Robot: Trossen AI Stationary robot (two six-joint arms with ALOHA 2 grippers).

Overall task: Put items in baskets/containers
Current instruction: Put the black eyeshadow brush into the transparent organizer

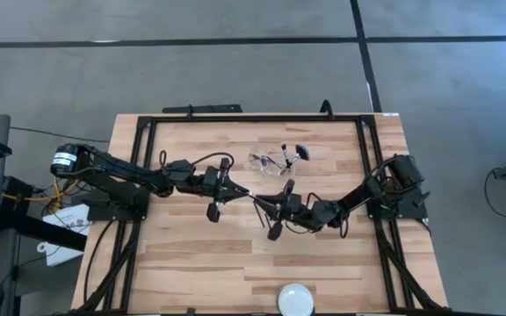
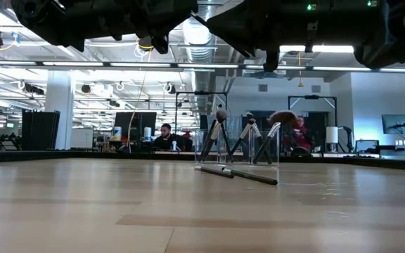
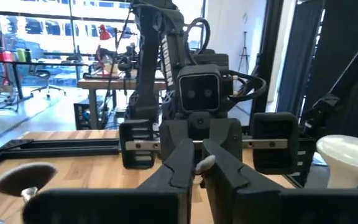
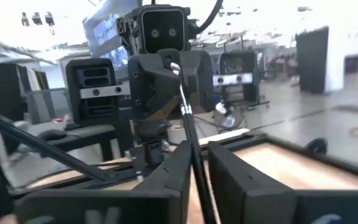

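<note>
Near the clear container (image 1: pixel 269 161), your left gripper (image 1: pixel 244 192) and right gripper (image 1: pixel 259 201) meet, both pinching one makeup brush (image 4: pixel 187 118) between them above the table (image 1: pixel 191 263).

The readable text is "TROSSEN" on a robot arm.

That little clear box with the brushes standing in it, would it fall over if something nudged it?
Probably fairly easily. The clear box looks like thin, light plastic, so a nudge would likely slide it on the smooth wooden table. The brushes lean out above its rim, so it may be top-heavy and tip toward them.
</note>
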